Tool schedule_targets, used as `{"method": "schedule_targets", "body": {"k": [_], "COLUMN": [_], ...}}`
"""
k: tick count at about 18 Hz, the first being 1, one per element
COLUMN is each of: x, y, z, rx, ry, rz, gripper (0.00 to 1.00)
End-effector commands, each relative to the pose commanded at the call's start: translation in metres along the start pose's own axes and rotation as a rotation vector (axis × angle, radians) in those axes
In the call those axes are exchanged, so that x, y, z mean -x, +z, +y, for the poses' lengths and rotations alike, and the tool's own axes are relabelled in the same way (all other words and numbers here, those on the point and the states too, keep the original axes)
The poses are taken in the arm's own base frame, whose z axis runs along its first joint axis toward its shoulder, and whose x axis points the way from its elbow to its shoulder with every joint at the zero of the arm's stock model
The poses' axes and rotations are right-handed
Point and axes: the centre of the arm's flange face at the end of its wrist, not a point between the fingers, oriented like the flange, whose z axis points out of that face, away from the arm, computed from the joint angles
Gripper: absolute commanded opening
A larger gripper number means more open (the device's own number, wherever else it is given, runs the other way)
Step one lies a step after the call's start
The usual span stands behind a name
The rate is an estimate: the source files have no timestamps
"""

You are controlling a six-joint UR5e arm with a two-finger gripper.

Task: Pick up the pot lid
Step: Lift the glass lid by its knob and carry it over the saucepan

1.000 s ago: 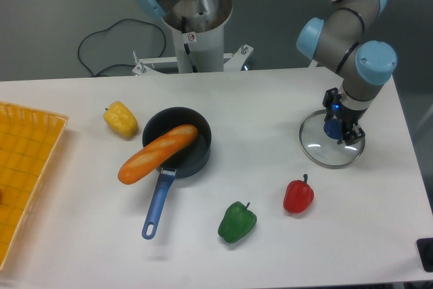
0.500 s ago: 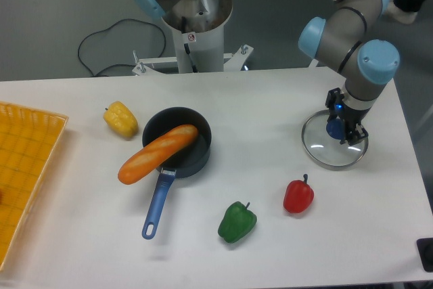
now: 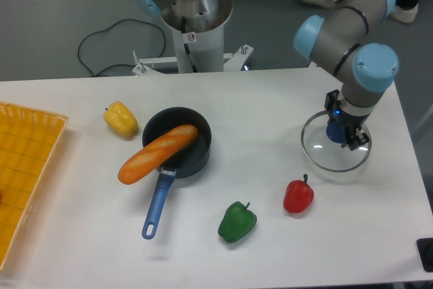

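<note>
Arm: enters your view at top right, wrist [image 3: 376, 65] bent, tool end angled down toward the desk [image 3: 237, 113].
Gripper [image 3: 343, 125]: closed on the blue knob [image 3: 334, 130] (your grasp point).
Pot lid [image 3: 325, 157]: held beneath the gripper, near the red pepper [image 3: 298, 197].

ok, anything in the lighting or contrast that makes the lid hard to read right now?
Camera view: the lid is see-through against the pale tabletop, so mainly its rim stands out; same view, the pan is so dark inside that detail is hard to make out.
</note>
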Motion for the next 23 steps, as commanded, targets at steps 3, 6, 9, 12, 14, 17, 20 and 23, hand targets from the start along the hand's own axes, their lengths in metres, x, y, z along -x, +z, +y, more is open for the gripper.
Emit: {"method": "schedule_targets", "body": {"k": [3,6,9,12,14,17,20,23], "x": [-0.008,-0.016,-0.021,-0.025,-0.026,-0.03,-0.034,-0.044], "y": [-0.021,-0.037,-0.044,-0.043,-0.046,-0.055,-0.062,-0.072], "z": [-0.023,-0.043,-0.057,-0.073,-0.088,-0.117,-0.15,-0.173], "rx": [-0.007,-0.039,-0.073,-0.094,-0.097,-0.123,-0.138,-0.16], "ry": [0.009,0.01,-0.001,-0.013,-0.025,-0.041,-0.071,-0.091], "rz": [-0.001,-0.001,0.005,0.012,0.013,0.001,-0.003,0.0], "gripper": [0.48,0.48,0.48,0.48,0.48,0.48,0.48,0.48]}}
